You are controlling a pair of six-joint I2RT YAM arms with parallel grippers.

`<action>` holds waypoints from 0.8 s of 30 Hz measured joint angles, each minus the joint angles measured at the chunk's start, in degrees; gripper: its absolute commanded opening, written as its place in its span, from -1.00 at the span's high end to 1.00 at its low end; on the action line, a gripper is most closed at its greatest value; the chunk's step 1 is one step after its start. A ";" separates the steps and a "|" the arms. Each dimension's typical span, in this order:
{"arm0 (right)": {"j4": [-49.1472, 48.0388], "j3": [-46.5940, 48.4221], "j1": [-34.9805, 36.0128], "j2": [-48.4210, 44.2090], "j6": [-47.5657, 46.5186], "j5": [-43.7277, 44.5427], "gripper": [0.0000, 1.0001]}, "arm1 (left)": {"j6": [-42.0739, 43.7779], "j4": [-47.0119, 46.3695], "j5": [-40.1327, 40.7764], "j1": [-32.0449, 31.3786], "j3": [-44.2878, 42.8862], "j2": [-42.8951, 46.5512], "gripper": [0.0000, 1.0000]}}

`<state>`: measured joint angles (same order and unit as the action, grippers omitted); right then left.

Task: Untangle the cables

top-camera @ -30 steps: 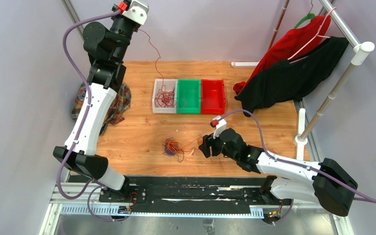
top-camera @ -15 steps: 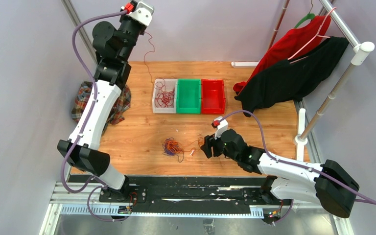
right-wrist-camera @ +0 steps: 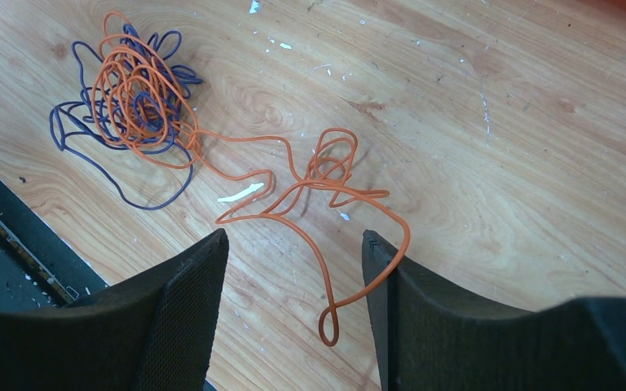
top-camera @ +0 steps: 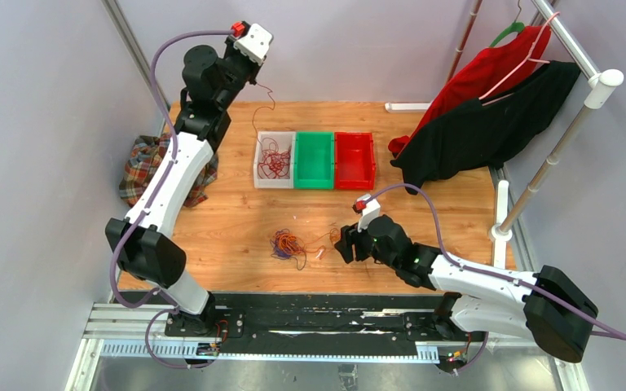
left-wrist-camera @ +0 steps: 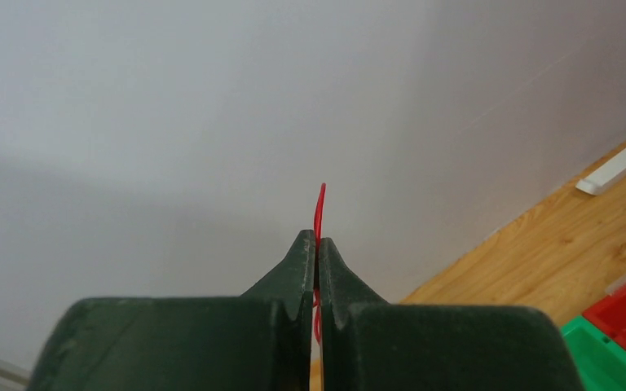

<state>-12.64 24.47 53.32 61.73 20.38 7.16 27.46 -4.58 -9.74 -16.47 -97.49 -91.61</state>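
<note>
You are looking down on a wooden bench (top-camera: 236, 208). Your left end effector (left-wrist-camera: 316, 246) is lifted above the bench's 11 o'clock corner. Its jaws are pressed together on a thin red cable (left-wrist-camera: 319, 204), whose tip pokes out past the fingertips against a pale wall. In the top view this cable drops in a wavy line to a white bin (top-camera: 257, 177), where a red tangle (top-camera: 275, 163) fills the floor.

The white bin is the first of three touching bins in a row at the bench's 12 o'clock. A green bin (top-camera: 314, 163) is in the middle and a red bin (top-camera: 354, 163) is at the 3 o'clock end.

Your right end effector (right-wrist-camera: 294, 238) sits low at the bench's 5 o'clock with its jaws spread wide and nothing gripped between the pads. Just ahead of it, toward 9 o'clock in the top view, an orange cable (right-wrist-camera: 138, 94) lies knotted on the wood with a purple cable (right-wrist-camera: 69, 138). One loose orange strand trails out of the knot, and its end loop rises off the bench between the open fingers and crosses over the tip of the finger at 3 o'clock in the wrist view.

A plaid cloth (top-camera: 141, 167) lies off the bench's 9 o'clock edge. Red and black garments (top-camera: 489, 114) hang at 2 o'clock.
</note>
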 measured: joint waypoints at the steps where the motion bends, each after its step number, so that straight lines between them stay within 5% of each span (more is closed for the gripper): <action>1: 0.00 -0.02 0.00 0.04 0.02 0.00 -0.22 | -0.42 0.04 -0.22 0.00 -0.28 0.00 0.99; 14: 0.09 -0.02 0.00 -0.07 0.04 0.44 -0.22 | -2.08 3.82 -1.92 -0.04 11.10 1.31 0.99; 24: 0.04 -0.11 -0.02 -0.02 0.04 0.66 -0.22 | -1.99 9.75 -1.18 -1.33 11.65 -1.25 0.99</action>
<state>-12.60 24.36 53.30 61.71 20.43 7.81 25.47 5.17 -10.92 -17.80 -85.84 -92.86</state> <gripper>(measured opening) 0.612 0.017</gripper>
